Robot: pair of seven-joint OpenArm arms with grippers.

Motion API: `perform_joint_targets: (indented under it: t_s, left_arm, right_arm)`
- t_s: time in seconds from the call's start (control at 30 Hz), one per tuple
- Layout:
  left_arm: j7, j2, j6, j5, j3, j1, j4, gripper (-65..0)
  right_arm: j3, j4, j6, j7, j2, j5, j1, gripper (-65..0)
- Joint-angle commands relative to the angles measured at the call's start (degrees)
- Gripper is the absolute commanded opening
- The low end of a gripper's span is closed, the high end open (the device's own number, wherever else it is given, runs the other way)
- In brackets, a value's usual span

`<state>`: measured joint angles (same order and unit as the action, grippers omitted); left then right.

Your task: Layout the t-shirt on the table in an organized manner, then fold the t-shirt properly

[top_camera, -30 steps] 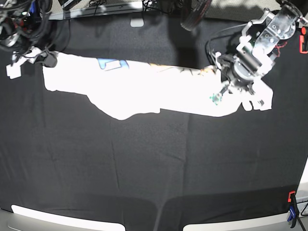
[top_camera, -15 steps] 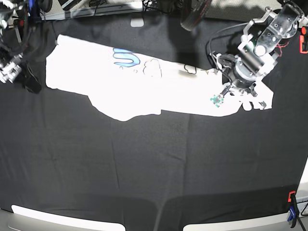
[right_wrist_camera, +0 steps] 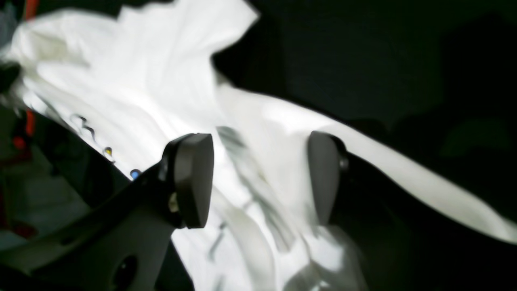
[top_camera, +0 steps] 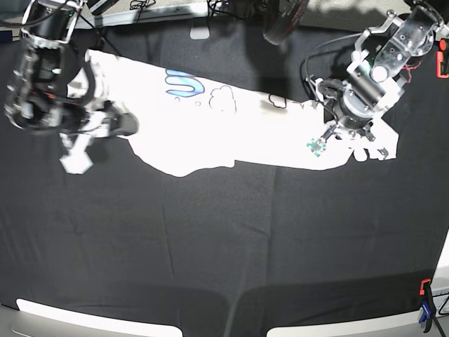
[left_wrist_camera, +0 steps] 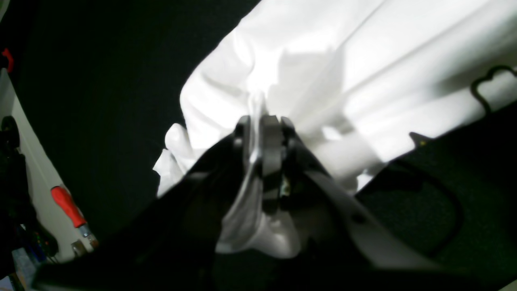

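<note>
White cloth is pinched between the pressed-together pads of the left gripper (left_wrist_camera: pixel 260 133); a thin fold of the t-shirt (top_camera: pixel 231 130) rises between the two pads, seen in the left wrist view. The right gripper (right_wrist_camera: pixel 258 178) stands with its pads spread wide, shirt cloth lying below and between them, nothing gripped; whether the pads touch the cloth cannot be told from the blurred frame.

Outward from the fingers: the shirt lies as a long band across the far part of the black-draped table (top_camera: pixel 224 246), its long axis running across the base view. The left gripper (top_camera: pixel 344 130) holds one end; the right gripper (top_camera: pixel 105 130) sits over the opposite end, by the printed blue lettering (top_camera: pixel 181 83).

Judgement: laying out is unfinished; the free end lies directly under the right arm, which is nearer to it
</note>
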<state>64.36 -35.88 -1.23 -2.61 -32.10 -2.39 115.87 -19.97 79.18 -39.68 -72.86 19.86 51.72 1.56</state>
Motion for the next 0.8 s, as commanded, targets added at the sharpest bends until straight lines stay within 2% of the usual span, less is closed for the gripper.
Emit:
perform_joint_targets:
  t_s: [0.0, 0.2, 0.47, 0.7, 0.77]
  left_arm:
    - [-0.50, -0.48, -0.55, -0.81, 0.55, 0.63, 1.07, -65.0]
    - [-0.50, -0.48, -0.55, -0.81, 0.55, 0.63, 1.07, -65.0]
    - [-0.52, -0.48, -0.57, -0.79, 0.55, 0.63, 1.07, -65.0]
    - [-0.52, -0.48, -0.57, -0.81, 0.55, 0.63, 1.07, -65.0]
    - [-0.52, -0.48, -0.57, -0.81, 0.55, 0.63, 1.07, -65.0]
  right_arm:
    - [1.46, 0.85, -0.32, 0.46, 0.92, 0.96, -0.87, -29.2]
    - [7.06, 0.85, -0.32, 1.75, 0.90, 5.68, -0.90, -29.3]
    - [7.19, 2.93, -0.32, 2.99, 0.74, 5.92, -0.94, -29.3]
    - [7.26, 3.34, -0.32, 3.23, -0.61, 5.92, -1.86, -29.4]
    - [7.23, 3.32, -0.32, 1.20, -1.46, 5.88, -1.81, -33.5]
